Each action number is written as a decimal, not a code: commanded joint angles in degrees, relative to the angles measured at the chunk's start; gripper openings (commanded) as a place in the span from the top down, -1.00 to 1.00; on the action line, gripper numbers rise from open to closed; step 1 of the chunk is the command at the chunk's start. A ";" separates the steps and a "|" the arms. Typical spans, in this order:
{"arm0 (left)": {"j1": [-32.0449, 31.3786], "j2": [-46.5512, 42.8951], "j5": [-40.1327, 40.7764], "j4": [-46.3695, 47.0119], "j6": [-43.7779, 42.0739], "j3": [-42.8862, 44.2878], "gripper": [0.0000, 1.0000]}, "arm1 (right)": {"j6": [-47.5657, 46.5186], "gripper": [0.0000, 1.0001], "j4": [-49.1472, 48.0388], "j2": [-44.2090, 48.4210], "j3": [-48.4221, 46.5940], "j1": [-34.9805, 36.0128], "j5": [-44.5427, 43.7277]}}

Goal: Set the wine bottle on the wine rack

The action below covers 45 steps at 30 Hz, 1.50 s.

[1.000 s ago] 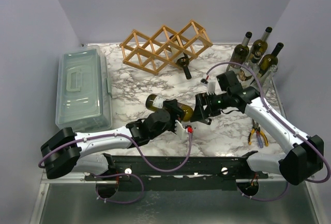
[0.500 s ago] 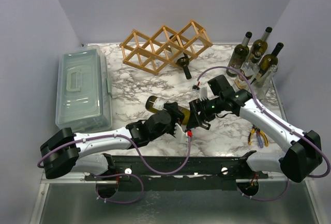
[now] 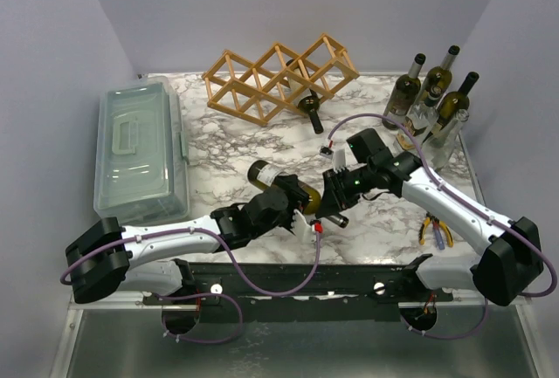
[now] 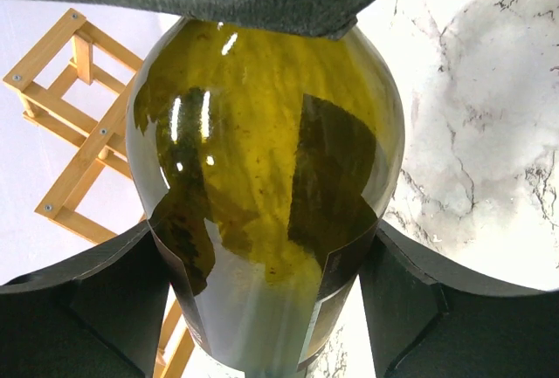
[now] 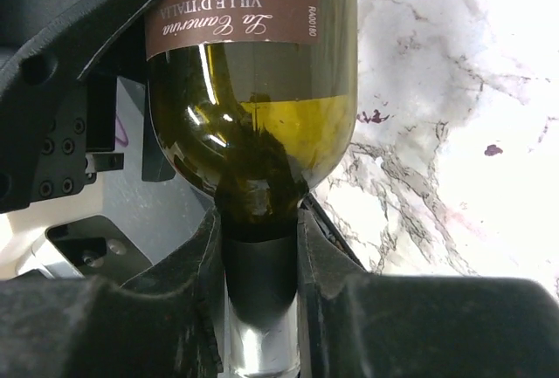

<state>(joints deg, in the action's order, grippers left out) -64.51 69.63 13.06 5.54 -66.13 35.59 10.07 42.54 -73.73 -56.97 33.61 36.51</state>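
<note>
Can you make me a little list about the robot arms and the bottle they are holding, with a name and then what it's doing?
wine bottle: lying sideways, held by both arms
left pincer: closed on the bottle's fat body
right pincer: closed on the bottle's thin neck
wooden rack: at the back of the table, with one dark bottle in it
other bottles: standing at the back right
box: on the left, lid on
job: not done; the held bottle is not in the rack

A: Other stuff on the marble table [image 3: 229,138]?
B: Grey-green lidded box [image 3: 140,147] along the left edge. Upright bottles [image 3: 404,94] clustered in the far right corner. Pliers [image 3: 433,230] flat by the right edge, near side.
</note>
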 commanded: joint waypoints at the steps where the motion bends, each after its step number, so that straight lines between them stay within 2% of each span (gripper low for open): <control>1: -0.61 -2.99 -2.18 4.83 0.42 0.86 0.26 | 5.87 0.99 -8.45 3.70 3.36 -0.47 -7.73; 3: -0.61 -3.19 -3.25 5.00 1.32 0.45 -0.95 | 9.55 0.99 -13.31 6.37 5.73 -0.52 -8.88; 6: -0.62 -3.09 -3.80 5.09 2.85 0.50 -0.97 | 13.94 0.99 -19.54 8.96 9.09 -0.47 -11.65; 13: -0.57 -4.06 -6.71 2.55 5.85 0.96 -0.97 | 18.34 0.99 -23.33 8.61 12.12 -0.66 -18.38; 20: 0.62 -8.58 -8.58 1.77 11.08 2.32 -0.97 | 17.46 0.99 -26.73 5.96 14.62 -0.93 -17.73; 23: 3.41 -11.74 -9.53 2.12 13.86 3.24 -0.97 | 17.15 0.99 -29.47 5.64 16.62 -0.92 -16.09; 25: 6.71 -13.30 -9.59 5.94 17.73 3.76 -0.97 | 16.84 0.99 -32.55 5.45 18.17 -0.92 -13.16; 29: 16.15 -13.17 -6.16 13.36 32.88 7.33 -0.97 | 18.76 0.99 -40.41 5.23 21.23 -0.93 -10.84; 32: 22.64 -10.94 0.14 14.59 44.77 11.12 -0.97 | 21.60 0.99 -46.58 4.58 23.08 -0.87 -10.41; 34: 25.50 -9.45 2.87 14.46 49.41 12.70 -0.97 | 24.38 0.99 -51.46 3.91 24.50 -0.79 -11.14; 38: 28.35 -8.44 8.05 14.34 54.09 13.32 -0.97 | 29.72 0.99 -62.28 1.68 25.88 -0.07 -12.79; 45: 28.61 -7.72 17.10 14.41 53.86 13.31 -0.97 | 34.89 0.99 -75.62 -0.97 26.30 1.55 -16.47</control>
<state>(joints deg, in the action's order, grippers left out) -36.07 61.32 22.98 19.16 -15.14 48.18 40.71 -15.64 -74.17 -29.93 34.26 21.65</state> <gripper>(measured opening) 0.986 0.321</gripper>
